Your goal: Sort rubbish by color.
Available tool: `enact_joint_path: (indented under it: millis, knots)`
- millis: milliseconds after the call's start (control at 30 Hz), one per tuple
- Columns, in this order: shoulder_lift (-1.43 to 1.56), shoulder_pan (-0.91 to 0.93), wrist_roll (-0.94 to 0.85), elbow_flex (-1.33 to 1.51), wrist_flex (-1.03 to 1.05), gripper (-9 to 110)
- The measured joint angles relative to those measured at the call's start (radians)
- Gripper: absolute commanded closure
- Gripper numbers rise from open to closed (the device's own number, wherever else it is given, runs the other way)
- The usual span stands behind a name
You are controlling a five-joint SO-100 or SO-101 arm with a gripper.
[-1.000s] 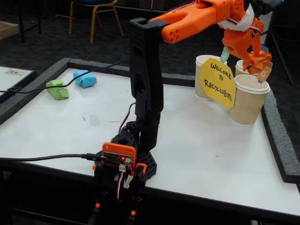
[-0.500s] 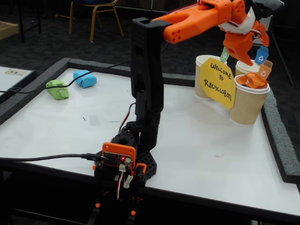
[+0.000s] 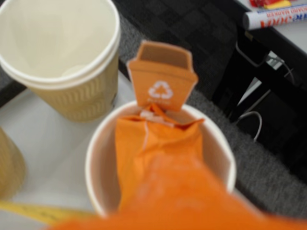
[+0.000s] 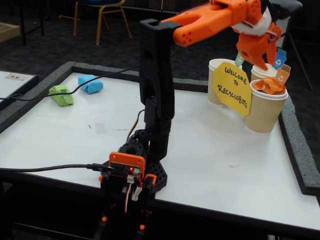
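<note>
Dark carpet is filling the background of the fixed view, with a yellow-legged chair [image 4: 102, 12] standing at the upper left of the frame. I am looking at a white surface [image 4: 75, 135] edged with grey foam, and the arm's black base is sitting at its near edge in the lower centre. The orange arm is reaching toward the upper right, where the end effector [image 4: 260, 59] is hanging just above a cluster of beige ribbed cups. I cannot tell from either view whether its fingers are apart or together; nothing is showing between them. The orange wad [image 4: 270, 85] is lying in the mouth of the nearest cup [image 4: 265, 112], poking above the rim. In the wrist view that wad [image 3: 153, 148] is filling the cup, right under an orange recycling tag [image 3: 162, 79], and an empty cup [image 3: 62, 52] is standing at the upper left. A yellow sign [image 4: 231, 88] is leaning against the cups. Well apart, at the left of the fixed view, the green wad [image 4: 61, 95] and the blue wad [image 4: 90, 83] are lying near each other, with a black cable [image 4: 107, 75] running between them.
</note>
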Motion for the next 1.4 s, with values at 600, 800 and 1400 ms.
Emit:
enact_joint_path:
  millis: [600,800,1400]
  knots:
    - [0.699,0.000,0.000,0.364,0.140,101]
    - [0.905,0.000,0.000,0.385,0.239,101]
    - [1.200,0.000,0.000,0.379,0.476,101]
